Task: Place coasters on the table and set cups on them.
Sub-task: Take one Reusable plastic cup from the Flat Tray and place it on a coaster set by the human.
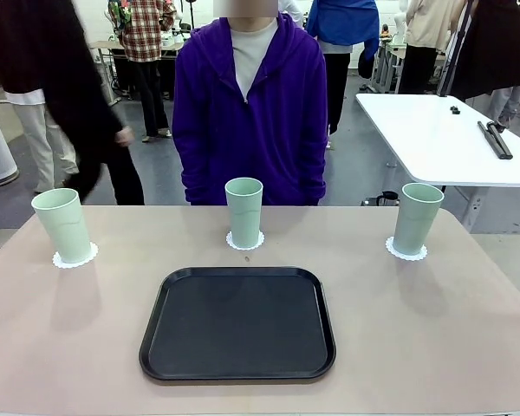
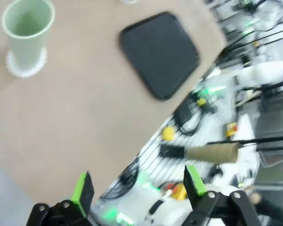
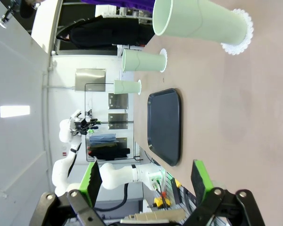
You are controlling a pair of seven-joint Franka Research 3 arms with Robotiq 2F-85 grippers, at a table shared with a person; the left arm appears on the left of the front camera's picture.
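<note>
Above the beige surface: both jaws wide open, nothing held

At the bottom of the left wrist view, left gripper [image 2: 137, 188], black with green pads: jaws spread wide, gripping nothing, touching nothing, hanging over the near edge of the matte beige-tan surface [image 1: 416, 347]. Right gripper [image 3: 146, 181] likewise: jaws fully apart, empty, clear of every object.

On that surface, three tall pale mint-green plastic tumblers, upright, each on its own small white scalloped paper coaster: left [image 1: 61, 224] on [image 1: 74, 256], middle [image 1: 243, 212] on [image 1: 244, 242], right [image 1: 416, 218] on [image 1: 406, 251], in a row along the far side, well apart. Nearer, centred: black rounded rectangular tray [image 1: 237, 323], bare. Behind the middle tumbler, person in purple hooded jacket [image 1: 251, 113], standing at the far edge. Farther back, right: white table [image 1: 442, 139] carrying dark items; other people standing around.
</note>
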